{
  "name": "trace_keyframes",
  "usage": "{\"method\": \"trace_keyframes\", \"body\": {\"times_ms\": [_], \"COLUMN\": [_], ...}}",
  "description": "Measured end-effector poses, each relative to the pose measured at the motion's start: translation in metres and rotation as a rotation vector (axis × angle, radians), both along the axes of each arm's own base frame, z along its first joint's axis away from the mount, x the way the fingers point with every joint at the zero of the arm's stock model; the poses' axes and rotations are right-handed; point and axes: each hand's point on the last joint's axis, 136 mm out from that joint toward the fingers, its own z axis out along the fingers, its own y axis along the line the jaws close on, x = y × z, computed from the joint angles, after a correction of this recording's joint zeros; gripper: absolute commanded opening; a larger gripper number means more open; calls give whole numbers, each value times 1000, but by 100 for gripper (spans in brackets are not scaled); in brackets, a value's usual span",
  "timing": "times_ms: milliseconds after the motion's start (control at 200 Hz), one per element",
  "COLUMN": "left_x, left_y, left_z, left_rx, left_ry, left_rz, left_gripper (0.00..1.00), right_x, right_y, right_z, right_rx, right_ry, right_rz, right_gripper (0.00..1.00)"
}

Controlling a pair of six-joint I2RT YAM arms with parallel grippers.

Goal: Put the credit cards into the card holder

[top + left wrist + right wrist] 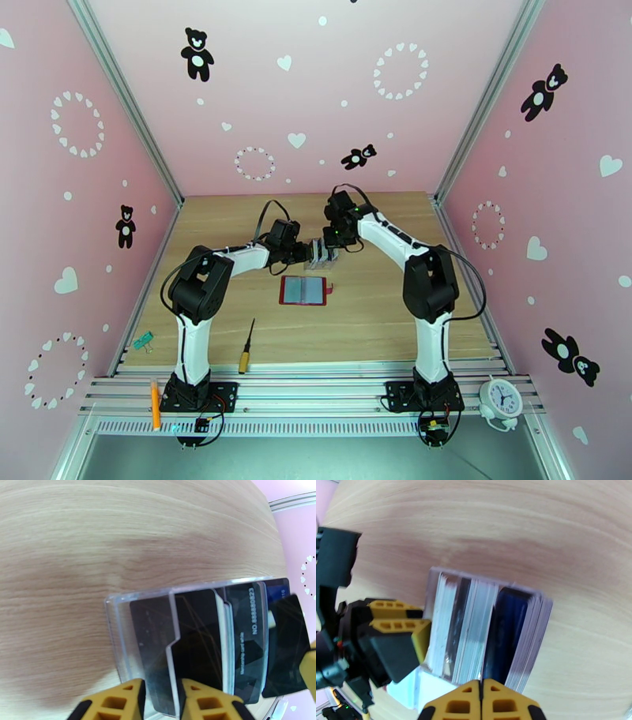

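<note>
The card holder [303,290], a dark red wallet, lies open and flat at the table's middle, showing grey slots. Just behind it stands a clear plastic rack [322,256] with several credit cards [245,638] upright in its slots. My left gripper [160,697] is partly open at the rack's left end. My right gripper [482,701] is shut on the top edge of a black card [284,645], which tilts at the rack's far end. A dark blue card [507,638] stands beside it. The left fingers [401,626] sit at the rack's other end.
A yellow-handled screwdriver [246,347] lies on the near table left of centre. A green clip [143,341] and an orange pen [155,404] sit at the near left edge. A white clock [500,399] rests at the near right. Pink walls enclose the table.
</note>
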Motion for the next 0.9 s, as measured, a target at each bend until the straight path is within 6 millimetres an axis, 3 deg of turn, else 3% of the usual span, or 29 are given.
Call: {"method": "trace_keyframes", "body": {"times_ms": [481,686,901], "left_x": [-9,-16,-17], "left_y": [5,8,8], "left_z": [1,14,47], "left_rx": [-13,-16,-37], "left_ry": [-25,-47,-118], "left_rz": [-1,-9,-20], "left_gripper": [38,39,40], "right_x": [-28,-51,-75], "right_y": [-4,-10,-8], "right_z": [60,64,52], "right_rx": [159,227,354], "right_ry": [-110,-115,-92], "right_rz": [-42,-62,-96], "right_gripper": [2,2,0]}}
